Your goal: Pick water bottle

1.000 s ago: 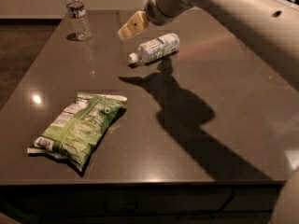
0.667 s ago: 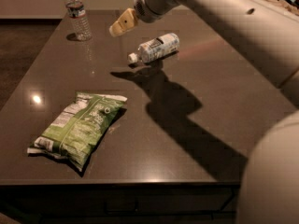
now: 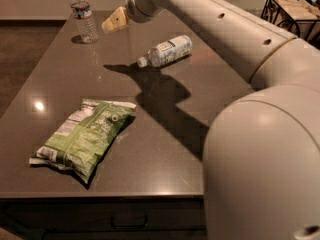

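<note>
- The water bottle [image 3: 82, 14] stands upright at the far left corner of the desk [image 3: 50, 74].
- The end effector [image 3: 114, 20] hangs above the desk just right of the water bottle, apart from it.
- A second bottle [image 3: 167, 50] lies on its side on the desk, to the right of the end effector and nearer the camera, cap end pointing left.
- A snack bag [image 3: 82, 136] lies flat on the near left part of the desk, well apart from both bottles.
- The arm [image 3: 225, 29] reaches in from the near right, over the desk's right side and behind the second bottle.
- A wire basket sits on the desk's far right corner.
</note>
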{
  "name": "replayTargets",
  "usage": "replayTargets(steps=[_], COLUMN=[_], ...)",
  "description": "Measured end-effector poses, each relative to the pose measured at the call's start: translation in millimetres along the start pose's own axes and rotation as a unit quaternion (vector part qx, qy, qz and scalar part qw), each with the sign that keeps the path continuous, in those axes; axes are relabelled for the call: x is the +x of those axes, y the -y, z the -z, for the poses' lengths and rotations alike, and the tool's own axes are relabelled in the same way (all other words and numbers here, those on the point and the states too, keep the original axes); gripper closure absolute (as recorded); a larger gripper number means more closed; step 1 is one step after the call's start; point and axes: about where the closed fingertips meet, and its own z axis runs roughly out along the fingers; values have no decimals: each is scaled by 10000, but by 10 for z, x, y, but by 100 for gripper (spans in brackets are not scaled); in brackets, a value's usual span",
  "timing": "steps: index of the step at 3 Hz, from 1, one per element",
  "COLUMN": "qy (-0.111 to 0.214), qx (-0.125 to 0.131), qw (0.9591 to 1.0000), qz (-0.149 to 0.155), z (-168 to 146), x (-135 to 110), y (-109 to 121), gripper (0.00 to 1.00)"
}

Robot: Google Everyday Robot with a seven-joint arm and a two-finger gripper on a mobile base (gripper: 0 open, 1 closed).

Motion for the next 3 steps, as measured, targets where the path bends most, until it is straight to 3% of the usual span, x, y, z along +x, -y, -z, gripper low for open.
replayTargets(steps=[1, 2, 3], qy=[336, 827, 1187], qx=[83, 55, -29], qw=[9982, 9934, 9900], qz=[-484, -794, -758], z=[-272, -508, -707], x=[-128, -314, -460], y=[-42, -180, -359], gripper=[0, 0, 0])
